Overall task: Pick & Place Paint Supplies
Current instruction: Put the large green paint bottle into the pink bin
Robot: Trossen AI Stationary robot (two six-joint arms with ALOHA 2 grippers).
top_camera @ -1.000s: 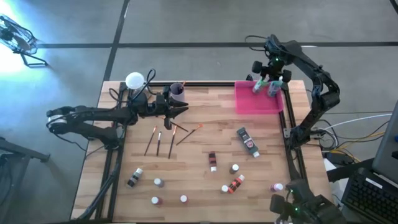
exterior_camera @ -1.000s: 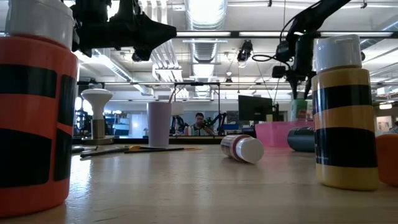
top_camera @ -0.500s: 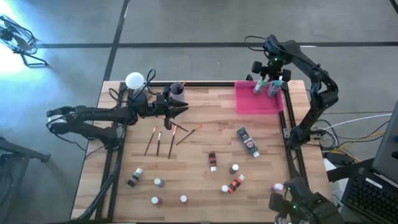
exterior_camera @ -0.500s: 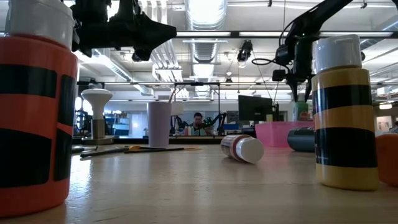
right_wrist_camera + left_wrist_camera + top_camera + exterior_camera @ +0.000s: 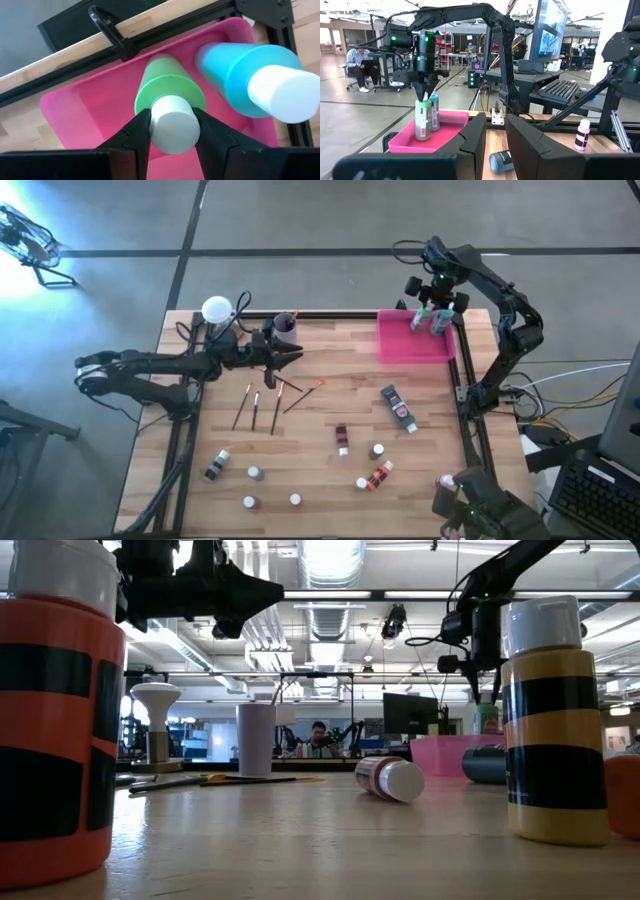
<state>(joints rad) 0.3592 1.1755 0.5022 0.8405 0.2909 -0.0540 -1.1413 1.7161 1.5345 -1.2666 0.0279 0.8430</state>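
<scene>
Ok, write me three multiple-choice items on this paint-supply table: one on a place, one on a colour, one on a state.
1. Where does the flat pink rectangular tray lie in the high view?
A. far right corner of the wooden table
B. near left corner
C. table centre

2. What colour is the white-capped bottle between the right gripper's fingers?
A. red
B. green
C. brown

3. How do the two bottles in the tray stand?
A. both lying flat
B. one upright, one tipped over
C. both upright

Key: 1 A, the high view shows the tray at the far right corner. 2 B, the right wrist view shows a green body under the white cap, beside a blue white-capped bottle. 3 C, the left wrist view shows both standing side by side in the tray, with the gripper on the green one's cap.
</scene>
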